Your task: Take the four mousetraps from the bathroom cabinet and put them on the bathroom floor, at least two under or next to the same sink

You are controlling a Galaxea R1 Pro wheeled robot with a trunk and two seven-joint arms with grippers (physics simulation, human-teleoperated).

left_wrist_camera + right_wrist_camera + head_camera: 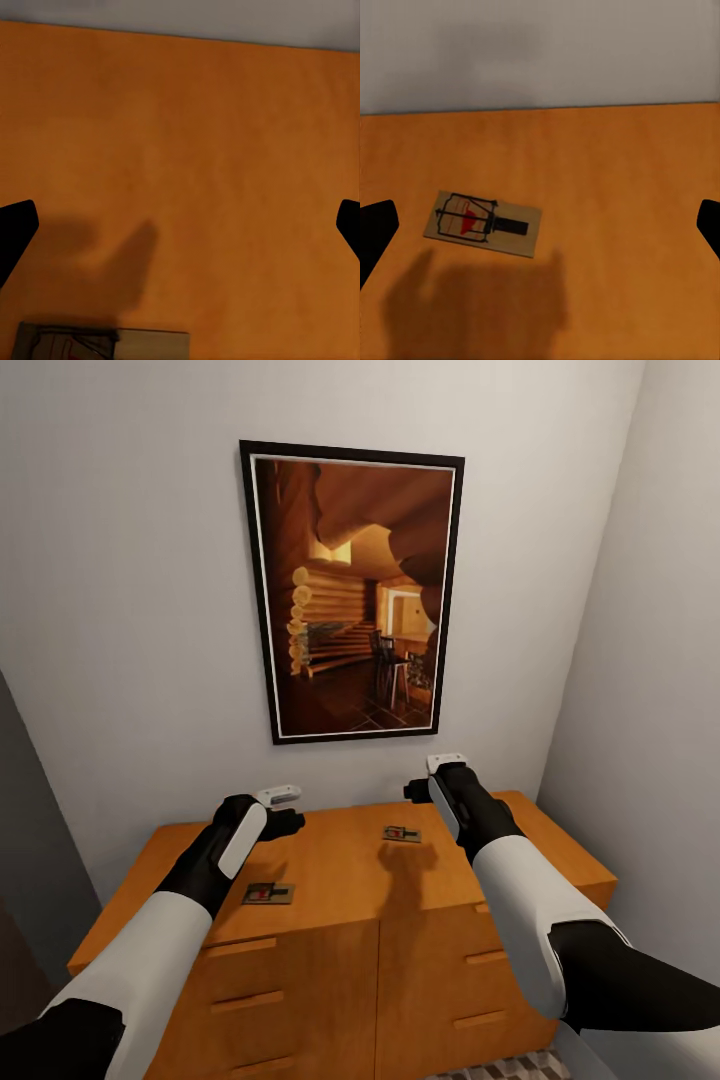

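You're hovering both arms over the cabinet top, and nothing is being carried yet. Two mousetraps are showing on it, so placing on the bathroom floor is all still ahead as far as I can judge; the others aren't accounted for here. Your left gripper is hanging spread wide and empty, and the front-left mousetrap is lying just short of it, nearer the cabinet's front edge, not between the fingers. The rear mousetrap is lying flat near the wall, just left of your right gripper, which is also spread wide and empty, apart from it.
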